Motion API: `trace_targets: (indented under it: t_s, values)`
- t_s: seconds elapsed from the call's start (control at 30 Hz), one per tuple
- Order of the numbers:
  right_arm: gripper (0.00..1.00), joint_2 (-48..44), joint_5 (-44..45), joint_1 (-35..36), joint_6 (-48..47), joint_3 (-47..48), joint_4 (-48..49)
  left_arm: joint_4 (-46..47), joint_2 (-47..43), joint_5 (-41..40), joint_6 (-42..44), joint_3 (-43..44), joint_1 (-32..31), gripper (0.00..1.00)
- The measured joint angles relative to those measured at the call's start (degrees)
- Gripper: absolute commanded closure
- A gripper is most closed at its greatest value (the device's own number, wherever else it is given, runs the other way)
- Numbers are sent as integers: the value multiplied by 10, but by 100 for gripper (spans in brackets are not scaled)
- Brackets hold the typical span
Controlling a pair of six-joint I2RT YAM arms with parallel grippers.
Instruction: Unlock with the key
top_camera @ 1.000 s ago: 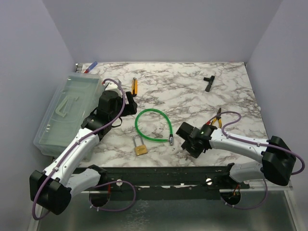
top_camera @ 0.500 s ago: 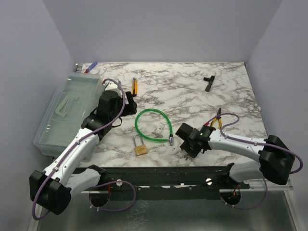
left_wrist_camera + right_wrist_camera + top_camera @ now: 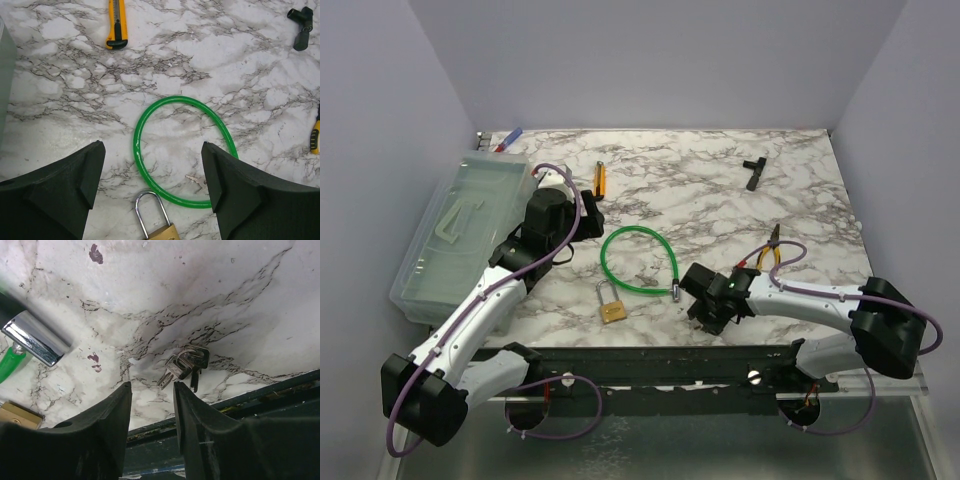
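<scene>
We find the right gripper low over the marble table, at the 6 o'clock edge. In the right wrist view its jaws stand a narrow gap apart with nothing between them. The key, part of a small silvery bunch, lies flat on the table just past the fingertips, at 1 o'clock from the gap. It is not gripped, and we cannot tell whether the right-hand fingertip touches it. The chrome end of the green cable loop lies at 10 o'clock from that gap. A corner of the brass padlock shows at 9 o'clock.

The left gripper hovers at 10 o'clock from the loop. Its jaws are spread wide and hold nothing. In its wrist view the loop and the padlock shackle lie between the fingers.

Elsewhere on the table:
- Yellow utility knife, at 12 o'clock from the left gripper.
- Black T-shaped tool, at 1 o'clock on the table.
- Pliers, at 1 o'clock from the right gripper.
- Clear plastic box, at the 9 o'clock edge.
</scene>
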Motion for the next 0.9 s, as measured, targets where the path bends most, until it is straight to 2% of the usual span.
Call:
trace_targets:
  t_s: [0.9]
  values:
    - [58, 10, 25, 9, 46, -10, -30, 0, 0, -4, 2, -3, -1, 16]
